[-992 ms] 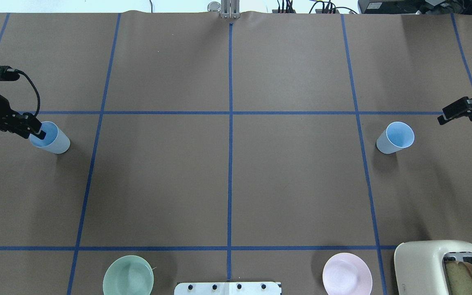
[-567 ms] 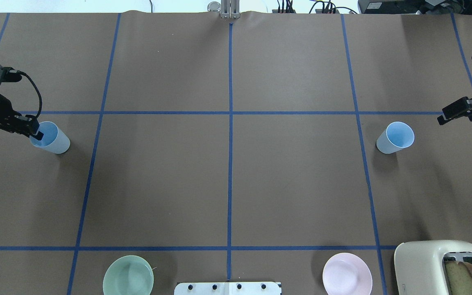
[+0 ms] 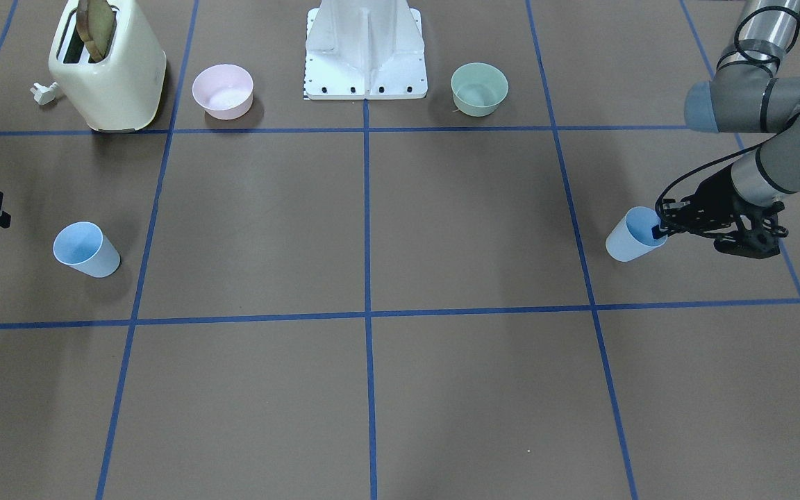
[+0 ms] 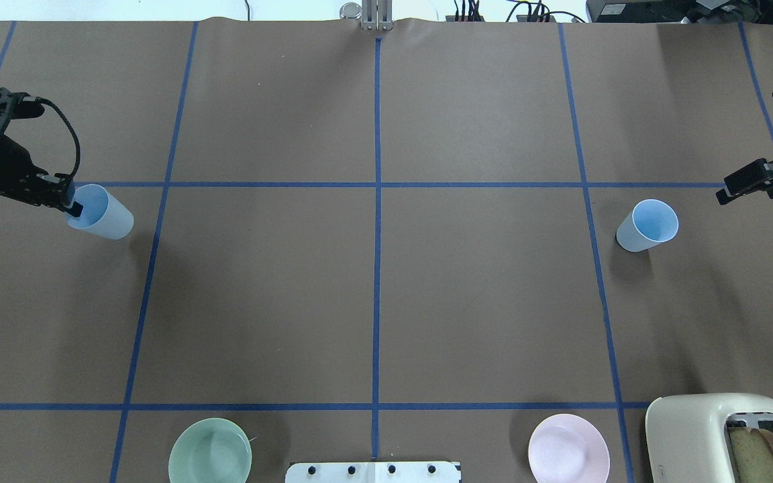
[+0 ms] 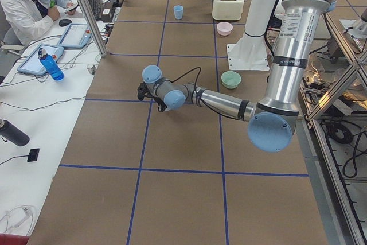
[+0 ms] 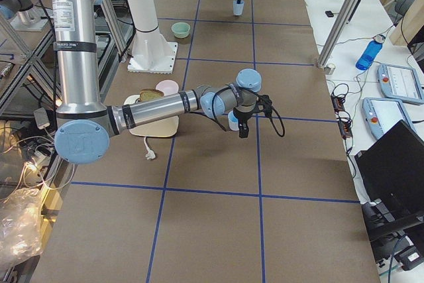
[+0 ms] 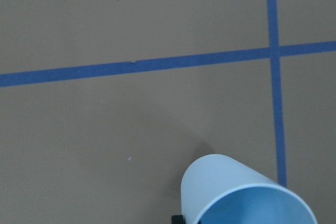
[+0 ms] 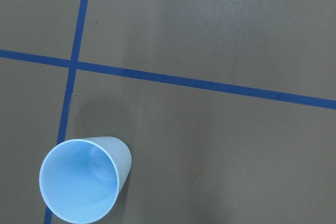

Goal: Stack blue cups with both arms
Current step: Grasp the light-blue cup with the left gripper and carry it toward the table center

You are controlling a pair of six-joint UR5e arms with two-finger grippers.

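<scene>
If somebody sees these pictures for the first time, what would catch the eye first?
First, the left gripper at the far left of the overhead view, pinching the rim of the left blue cup with one finger inside it. Next, the right blue cup stands alone on the right, and the right gripper hovers apart from it. A cream toaster holding bread sits at the robot's near right.

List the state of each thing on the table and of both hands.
left cup, empty, held by its rim.
left hand, shut on the left cup.
right cup, standing upright, empty.
right hand, open, apart from the right cup.
green bowl, upright, empty.
pink bowl, upright, empty.
toaster, bread slice in slot.
</scene>
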